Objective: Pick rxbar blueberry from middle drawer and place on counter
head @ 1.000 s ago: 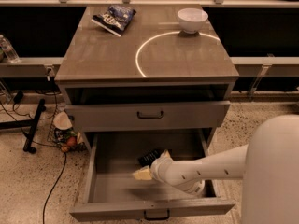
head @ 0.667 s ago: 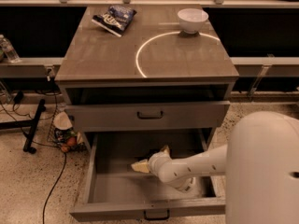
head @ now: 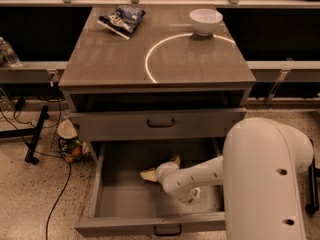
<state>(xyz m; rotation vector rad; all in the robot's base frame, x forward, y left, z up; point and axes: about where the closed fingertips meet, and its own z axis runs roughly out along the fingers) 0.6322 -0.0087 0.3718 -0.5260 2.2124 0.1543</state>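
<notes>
The middle drawer is pulled open at the bottom of the cabinet. My white arm reaches into it from the right. My gripper sits low over the drawer floor near its back middle, and its two pale fingertips are spread apart. The rxbar blueberry does not show; the spot between the fingers is dark and I cannot tell whether it lies there. The counter with its white circular arc is above.
A blue-and-white chip bag and a white bowl lie at the counter's back. The closed upper drawer front overhangs the open drawer. A basket with fruit, a black stand leg and cables are on the floor to the left.
My arm has pushed further into the drawer and the gripper has turned toward the back. The dark bar seen beside the gripper earlier no longer shows.
</notes>
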